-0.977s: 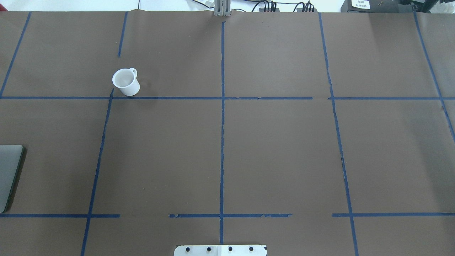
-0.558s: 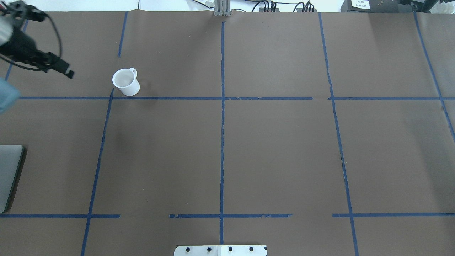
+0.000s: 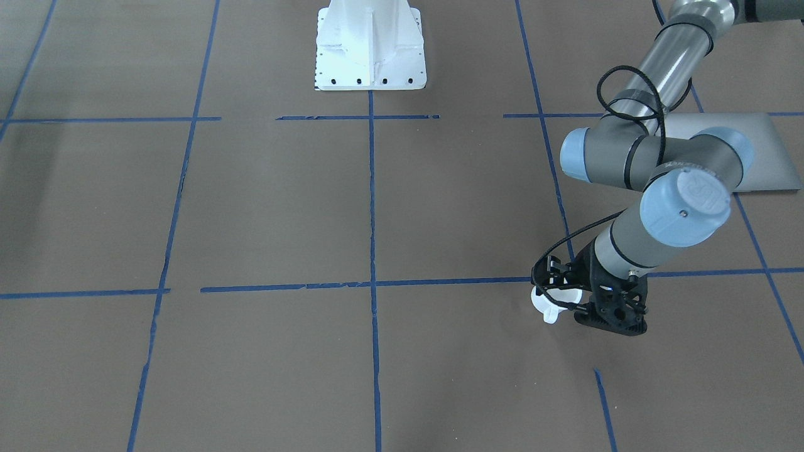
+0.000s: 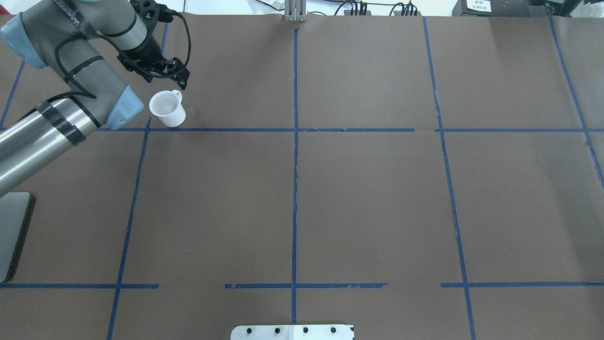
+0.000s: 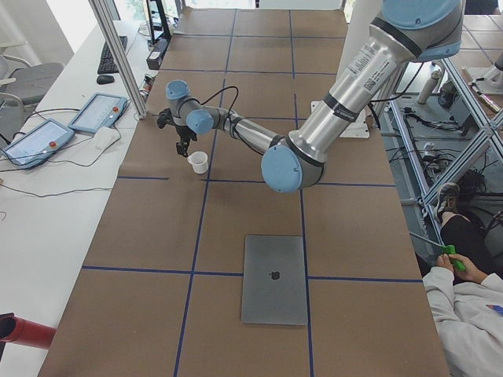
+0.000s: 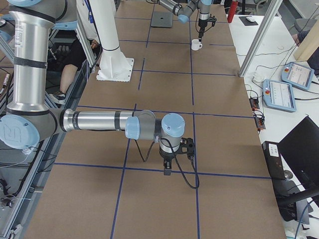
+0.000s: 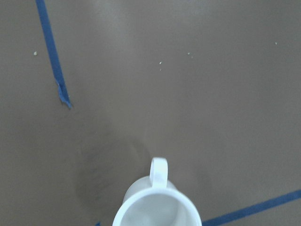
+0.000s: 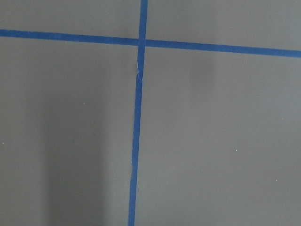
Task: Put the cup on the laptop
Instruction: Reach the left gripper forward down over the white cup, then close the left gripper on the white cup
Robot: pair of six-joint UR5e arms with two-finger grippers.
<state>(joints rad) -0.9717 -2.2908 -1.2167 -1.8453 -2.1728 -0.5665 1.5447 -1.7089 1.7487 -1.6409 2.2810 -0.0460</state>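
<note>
Barely begun: white mug (image 4: 167, 109) stands ungrasped just beside the left arm's fingers (image 4: 181, 79), their spread impossible to tell; silver laptop (image 5: 273, 279) lies well apart, bare.

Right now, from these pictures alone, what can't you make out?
Cup: in the front-facing view the left gripper covers part of it; the left wrist view's bottom edge cuts its rim.
Laptop: cut by the overhead view's left edge; partly behind the left arm in the front-facing view.
Left gripper: open or shut unclear, too dark and small.
Right gripper: shows only in the right side view; open or shut unclear.
</note>
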